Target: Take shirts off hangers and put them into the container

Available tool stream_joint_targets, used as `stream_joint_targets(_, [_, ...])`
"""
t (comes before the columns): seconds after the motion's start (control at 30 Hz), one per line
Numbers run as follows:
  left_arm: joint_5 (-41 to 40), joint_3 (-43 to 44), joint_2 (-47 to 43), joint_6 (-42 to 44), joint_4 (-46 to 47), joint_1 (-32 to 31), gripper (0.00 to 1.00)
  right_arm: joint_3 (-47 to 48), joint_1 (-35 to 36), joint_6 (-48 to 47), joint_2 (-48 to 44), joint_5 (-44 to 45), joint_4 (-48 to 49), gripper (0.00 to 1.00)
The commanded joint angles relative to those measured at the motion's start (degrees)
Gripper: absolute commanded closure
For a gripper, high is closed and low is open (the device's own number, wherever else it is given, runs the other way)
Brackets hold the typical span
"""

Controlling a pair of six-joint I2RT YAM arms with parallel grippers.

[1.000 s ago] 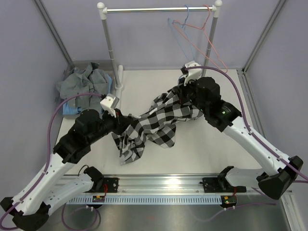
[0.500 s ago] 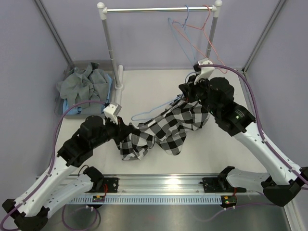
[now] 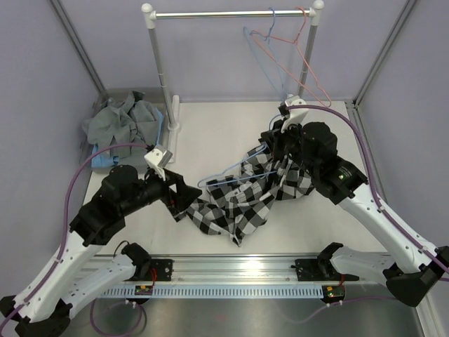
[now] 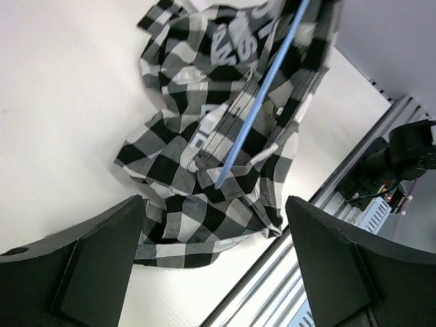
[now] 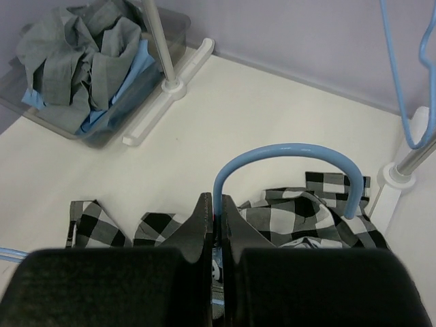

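The black-and-white checked shirt (image 3: 242, 198) lies crumpled mid-table, with a light blue hanger (image 3: 231, 174) partly pulled out of it. My right gripper (image 3: 279, 135) is shut on that hanger's hook (image 5: 286, 151), above the shirt's right end (image 5: 320, 216). In the right wrist view the right gripper (image 5: 219, 204) pinches the wire. My left gripper (image 3: 184, 199) stands open at the shirt's left edge. In the left wrist view the left gripper (image 4: 218, 272) holds nothing; shirt (image 4: 204, 136) and hanger wire (image 4: 262, 102) lie beyond it. The container (image 3: 94, 164) at back left holds a grey shirt (image 5: 75, 54) and a light blue shirt (image 5: 129, 82).
The silver rack (image 3: 231, 13) stands at the back, with a blue hanger (image 3: 254, 41) and a pink-red hanger (image 3: 298, 67) hooked at its right end. Its left post (image 5: 159, 41) and foot (image 5: 170, 95) stand beside the container. The aluminium rail (image 4: 368, 170) runs along the near edge.
My left gripper has opened and let go of the checked shirt, which has sagged onto the table. The right gripper still holds the hanger, whose blue wire now shows further out of the shirt.
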Motion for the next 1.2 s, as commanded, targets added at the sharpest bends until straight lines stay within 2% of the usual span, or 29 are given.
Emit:
stream_joint_targets(0.0, [5.41,3.32,-0.6,3.12,-0.37,-0.04,0.11,-1.28,-0.4,-1.54,-1.02,-2.67,5.54,1.0])
stream_joint_targets(0.13, [6.29,5.78,3.96,4.17,-0.37,-0.04,0.16,-2.34,-0.49,-1.97,-0.76,-6.36,6.51,1.0])
stream_joint_targets(0.33, [11.47,10.97,15.64,4.88,-0.28,-0.12,0.22,-1.82,-0.32,-1.98,-0.14,-9.53,7.21,1.0])
stream_joint_targets(0.43, [13.58,13.08,20.22,4.52,-0.28,-0.56,0.29,-1.38,-0.32,-2.06,0.12,-10.5,7.74,1.0])
stream_joint_targets(0.8, [13.06,14.76,24.8,4.0,0.86,-4.52,0.7,0.12,-0.14,-1.89,2.05,-11.82,8.71,1.0])
stream_joint_targets(0.83, [12.97,14.67,24.8,3.91,0.95,-4.6,0.82,0.38,-0.05,-1.8,2.14,-11.91,8.62,1.0])
stream_joint_targets(0.93, [12.53,14.49,24.63,3.91,0.95,-4.69,1.0,0.56,-0.05,-1.8,2.32,-12.17,8.71,1.0])
stream_joint_targets(1.13, [10.87,13.7,23.05,4.96,1.04,-4.69,1.0,0.91,-0.05,-1.54,1.88,-12.52,7.92,1.0])
stream_joint_targets(1.17, [10.08,13.53,22.61,5.14,0.95,-4.69,1.0,0.91,-0.05,-1.36,1.79,-12.52,7.22,0.9])
